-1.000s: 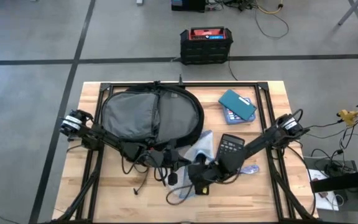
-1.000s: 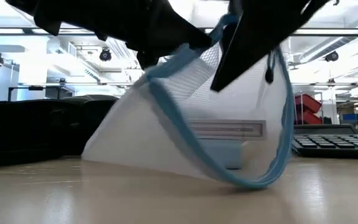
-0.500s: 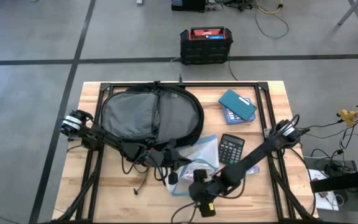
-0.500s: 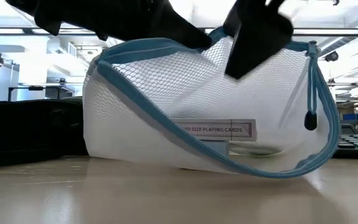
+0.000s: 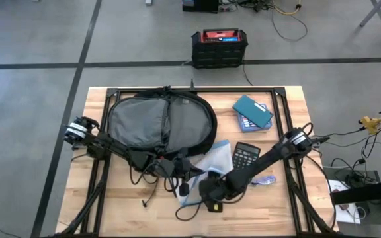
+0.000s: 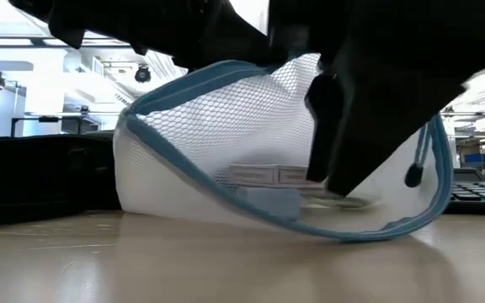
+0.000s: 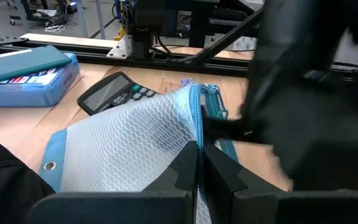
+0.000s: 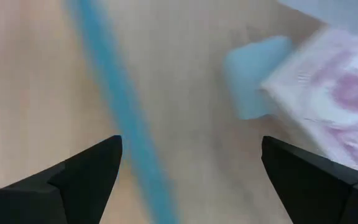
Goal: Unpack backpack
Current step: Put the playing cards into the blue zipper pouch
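The black backpack (image 5: 161, 125) lies flat on the far left part of the wooden table (image 5: 290, 198), its grey lining turned upward and its black straps (image 5: 152, 173) trailing toward the near edge. Just beside it, at the table's middle, sits a white mesh pouch (image 7: 129, 152) with a blue zipper edge (image 6: 192, 172); small boxes (image 6: 263, 175) show through the netting in the low view. The left claw (image 7: 199, 169), reaching across from the left side of the table over the straps, has its fingers pressed together on the pouch's blue edge, pinching it. The right claw (image 8: 188, 180) is at the near middle of the table, at the pouch's near side; in the right wrist view its fingers (image 8: 89, 168) stand spread wide in the pouch's open mouth, with a blue band and a pale pink-printed box (image 8: 328, 93) lying ahead of them, neither one held. A dark calculator (image 5: 245, 157) lies just to the right of the pouch, close under the right arm. Farther back on the right, a teal case (image 5: 252, 110) rests on top of a blue pack (image 5: 247, 122). On the floor beyond the table stands a black crate with a red top (image 5: 219, 47).
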Controlling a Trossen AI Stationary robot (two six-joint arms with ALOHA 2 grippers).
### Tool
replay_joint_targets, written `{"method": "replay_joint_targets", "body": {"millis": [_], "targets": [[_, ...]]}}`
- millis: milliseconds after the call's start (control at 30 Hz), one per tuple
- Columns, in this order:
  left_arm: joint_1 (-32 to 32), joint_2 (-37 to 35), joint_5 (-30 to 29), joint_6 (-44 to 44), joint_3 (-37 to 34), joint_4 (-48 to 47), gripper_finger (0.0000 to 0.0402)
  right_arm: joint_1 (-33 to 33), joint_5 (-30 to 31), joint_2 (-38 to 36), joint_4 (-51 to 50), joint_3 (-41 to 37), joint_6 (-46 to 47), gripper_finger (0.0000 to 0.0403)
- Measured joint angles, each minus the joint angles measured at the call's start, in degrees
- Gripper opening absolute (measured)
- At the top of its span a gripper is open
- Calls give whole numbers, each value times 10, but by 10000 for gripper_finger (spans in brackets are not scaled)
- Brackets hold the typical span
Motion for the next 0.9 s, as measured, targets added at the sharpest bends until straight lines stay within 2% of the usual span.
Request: {"method": "replay_joint_targets", "body": {"millis": [167, 300, 367, 467, 600, 767, 900], "targets": [[0, 0, 0, -2, 0, 0, 0, 43, 0, -42, 27, 0, 6, 365], [0, 0, 0, -3, 0, -1, 0, 79, 1, -84, -12, 0, 49, 365], [-1, 0, 0, -4, 0, -1, 0, 94, 8, -103, -72, 0, 88, 365], [-3, 0, 0, -4, 0, -4, 0, 120, 40, -123, -214, -1, 177, 360], [-3, 0, 0, -4, 0, -4, 0, 147, 34, -140, -362, -27, 289, 342], [-3, 0, 0, -4, 0, -4, 0, 162, -12, -160, -368, -101, 349, 304], [-3, 0, 0, -3, 0, -4, 0, 160, -56, -161, -346, -160, 350, 272]]}}
